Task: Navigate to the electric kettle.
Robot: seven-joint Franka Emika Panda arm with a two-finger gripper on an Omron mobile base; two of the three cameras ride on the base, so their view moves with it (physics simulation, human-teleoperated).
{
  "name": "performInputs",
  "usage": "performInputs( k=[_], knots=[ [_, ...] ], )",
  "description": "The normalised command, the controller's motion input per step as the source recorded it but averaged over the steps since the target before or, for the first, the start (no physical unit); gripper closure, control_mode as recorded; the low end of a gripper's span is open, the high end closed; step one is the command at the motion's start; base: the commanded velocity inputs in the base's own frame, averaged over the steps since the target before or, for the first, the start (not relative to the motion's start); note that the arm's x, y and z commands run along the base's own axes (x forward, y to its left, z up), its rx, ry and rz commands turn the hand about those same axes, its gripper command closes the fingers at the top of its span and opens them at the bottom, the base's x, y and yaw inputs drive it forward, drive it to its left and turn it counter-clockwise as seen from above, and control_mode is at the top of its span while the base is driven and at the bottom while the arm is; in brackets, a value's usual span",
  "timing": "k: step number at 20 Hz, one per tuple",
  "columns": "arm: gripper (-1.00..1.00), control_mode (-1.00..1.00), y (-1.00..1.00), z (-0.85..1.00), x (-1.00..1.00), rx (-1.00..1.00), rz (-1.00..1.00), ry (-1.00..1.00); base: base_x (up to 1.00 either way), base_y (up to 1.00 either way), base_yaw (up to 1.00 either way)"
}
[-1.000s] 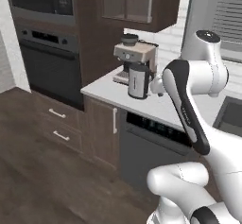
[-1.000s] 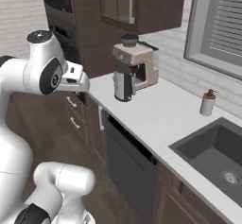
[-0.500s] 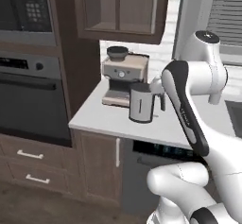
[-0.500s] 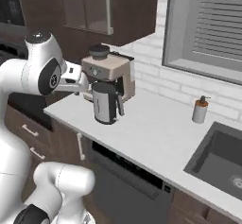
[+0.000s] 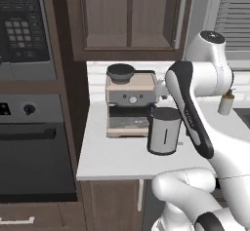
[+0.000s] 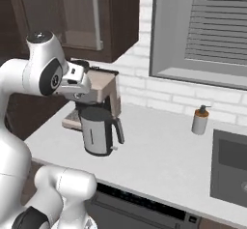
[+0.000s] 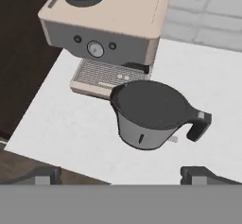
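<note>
The table (image 5: 112, 159) is a pale, plain white slab set against a white brick wall (image 6: 144, 90), with dark wood cabinets (image 5: 129, 18) hung above it and a built-in oven (image 5: 31, 142) in the dark column to its left. A grey-framed window with closed blinds (image 6: 207, 27) sits over the far stretch, where a small soap bottle (image 6: 199, 120) stands near the dark sink (image 6: 230, 167). The electric kettle (image 5: 163, 131) stands upright near the table's front edge, just in front of the beige-and-steel espresso machine (image 5: 129, 103), its dark lid on and its handle turned away from the oven. The gripper (image 7: 120, 173) hangs higher than the kettle but short of it, its fingers (image 7: 45, 175) spread wide apart and holding nothing. No brand or lettering is readable on either appliance; the microwave's keypad (image 5: 22, 35) is too blurred to read.
</note>
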Motion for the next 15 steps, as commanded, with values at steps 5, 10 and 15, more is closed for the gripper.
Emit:
performInputs(
  k=[5, 10, 15],
  knots=[
    [-1.0, 1.0, 0.0, 0.0, 0.0, 0.0, 0.0, 0.0, 0.37, 0.07, -0.19],
    [-1.0, 1.0, 0.0, 0.0, 0.0, 0.0, 0.0, 0.0, 0.0, 0.0, 0.0],
    [-1.0, 1.0, 0.0, 0.0, 0.0, 0.0, 0.0, 0.0, 0.0, 0.0, 0.0]
  ],
)
